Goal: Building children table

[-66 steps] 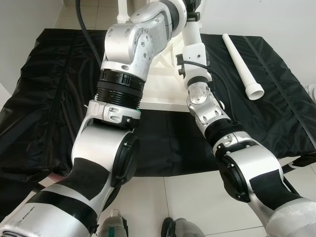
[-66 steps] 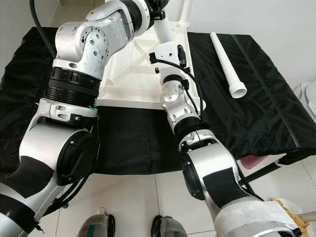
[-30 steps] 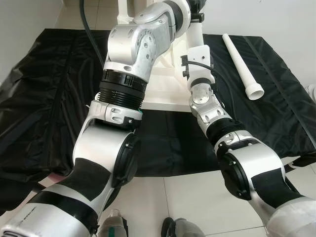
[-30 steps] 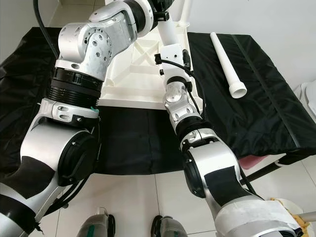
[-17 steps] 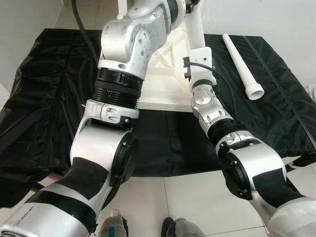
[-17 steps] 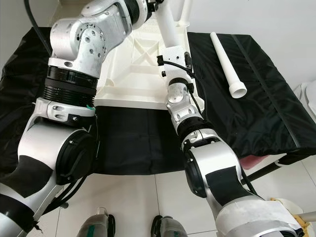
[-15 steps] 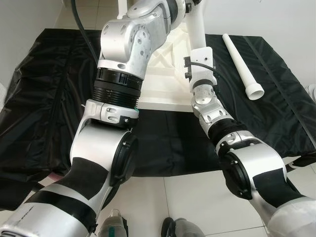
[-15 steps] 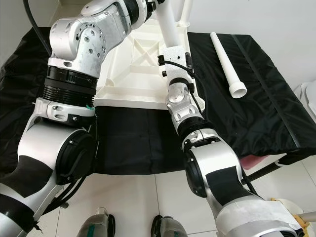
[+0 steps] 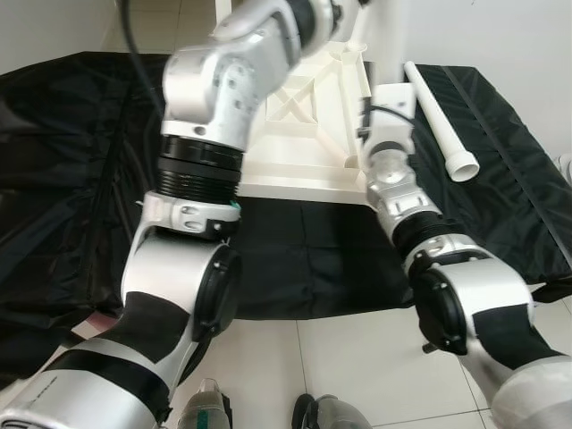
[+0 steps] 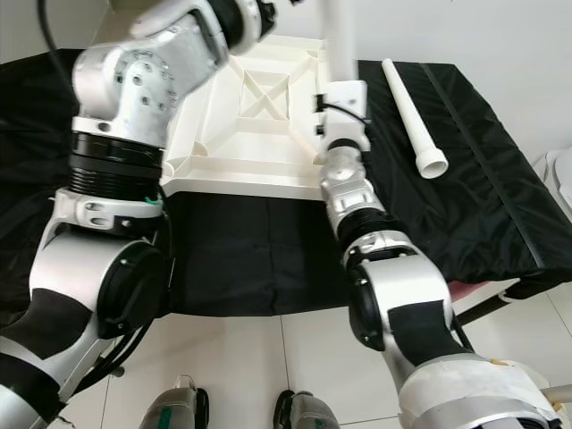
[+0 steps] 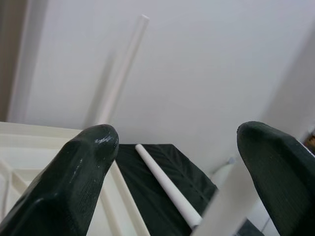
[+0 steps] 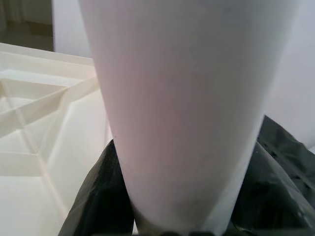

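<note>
White ribbed tabletop (image 10: 259,125): upside down on black sheet (image 10: 465,179). Loose white table leg (image 10: 411,116): lying on the sheet, right of the tabletop. Right hand (image 12: 172,211): closed around an upright white leg (image 12: 187,98) at the tabletop's right edge. Left hand (image 11: 177,162): raised above the tabletop, fingers (image 11: 83,177) spread, holding nothing.

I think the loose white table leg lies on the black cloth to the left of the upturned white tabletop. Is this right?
Not quite. The loose white table leg lies on the black cloth to the right of the upturned white tabletop, not the left. The right eye view shows it.
</note>
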Available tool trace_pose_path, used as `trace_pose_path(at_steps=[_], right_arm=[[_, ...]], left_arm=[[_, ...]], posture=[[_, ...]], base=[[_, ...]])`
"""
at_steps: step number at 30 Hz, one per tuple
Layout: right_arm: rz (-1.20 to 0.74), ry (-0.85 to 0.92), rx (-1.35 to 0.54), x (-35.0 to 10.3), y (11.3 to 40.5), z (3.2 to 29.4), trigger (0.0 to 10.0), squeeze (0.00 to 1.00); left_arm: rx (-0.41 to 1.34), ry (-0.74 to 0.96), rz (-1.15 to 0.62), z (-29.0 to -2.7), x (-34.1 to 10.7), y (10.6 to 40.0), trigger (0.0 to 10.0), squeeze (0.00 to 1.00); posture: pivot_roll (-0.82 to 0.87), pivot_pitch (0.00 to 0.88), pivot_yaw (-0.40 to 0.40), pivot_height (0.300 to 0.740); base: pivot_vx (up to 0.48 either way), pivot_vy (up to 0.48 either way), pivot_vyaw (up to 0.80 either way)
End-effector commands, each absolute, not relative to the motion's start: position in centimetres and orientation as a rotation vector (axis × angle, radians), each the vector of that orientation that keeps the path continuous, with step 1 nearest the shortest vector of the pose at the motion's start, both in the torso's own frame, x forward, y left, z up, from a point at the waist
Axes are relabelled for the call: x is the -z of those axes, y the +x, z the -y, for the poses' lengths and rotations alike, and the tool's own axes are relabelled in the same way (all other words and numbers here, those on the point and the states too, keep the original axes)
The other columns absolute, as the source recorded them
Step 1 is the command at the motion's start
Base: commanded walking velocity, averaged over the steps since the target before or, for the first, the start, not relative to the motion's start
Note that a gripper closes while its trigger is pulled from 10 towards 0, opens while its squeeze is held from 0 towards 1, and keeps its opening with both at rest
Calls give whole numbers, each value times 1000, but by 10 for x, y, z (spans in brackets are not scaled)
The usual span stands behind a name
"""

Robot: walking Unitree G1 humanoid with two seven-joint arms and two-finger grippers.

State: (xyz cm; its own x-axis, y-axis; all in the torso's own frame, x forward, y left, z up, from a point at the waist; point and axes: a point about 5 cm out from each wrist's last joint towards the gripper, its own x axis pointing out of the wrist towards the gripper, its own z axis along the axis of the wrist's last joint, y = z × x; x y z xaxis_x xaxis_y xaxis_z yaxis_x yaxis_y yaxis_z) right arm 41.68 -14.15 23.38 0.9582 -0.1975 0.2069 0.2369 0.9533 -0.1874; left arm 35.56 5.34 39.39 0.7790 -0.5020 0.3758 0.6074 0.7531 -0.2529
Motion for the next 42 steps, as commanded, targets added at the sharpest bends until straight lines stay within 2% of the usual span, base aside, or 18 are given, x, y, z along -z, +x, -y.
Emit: trace_pose_path(at_steps=[1,6,12,16,20,23,27,33,42], right_arm=[[184,-188,214,-238,418,145,10000,0],[192,-149,214,-243,418,155,10000,0],[203,34,111,-243,415,163,10000,0],[218,64,75,-241,410,168,10000,0],[232,66,49,-241,407,170,10000,0],[299,46,-7,-241,396,172,10000,0],[325,72,-58,-241,388,171,10000,0],[347,89,-112,-237,371,167,10000,0],[359,80,-90,-241,365,175,10000,0]], left_arm=[[635,-381,299,-58,-392,354,10000,0],[565,-342,282,-77,-380,359,10000,0],[395,-178,199,-110,-336,375,10000,0],[362,-52,169,-118,-315,374,10000,0],[369,-22,155,-120,-307,372,10000,0],[364,152,231,-114,-298,365,10000,0],[416,210,249,-106,-292,359,10000,0],[605,303,246,-75,-271,343,10000,0],[787,459,225,-56,-251,337,10000,0]], posture=[[104,56,-49,740],[105,58,-51,740],[102,50,-50,740],[89,45,-45,740],[88,43,-43,740],[82,39,-40,740],[82,39,-38,740],[80,31,-37,740],[80,41,-30,740]], base=[[0,0,0],[0,0,0],[0,0,0],[0,0,0],[0,0,0],[0,0,0],[0,0,0],[0,0,0],[0,0,0]])
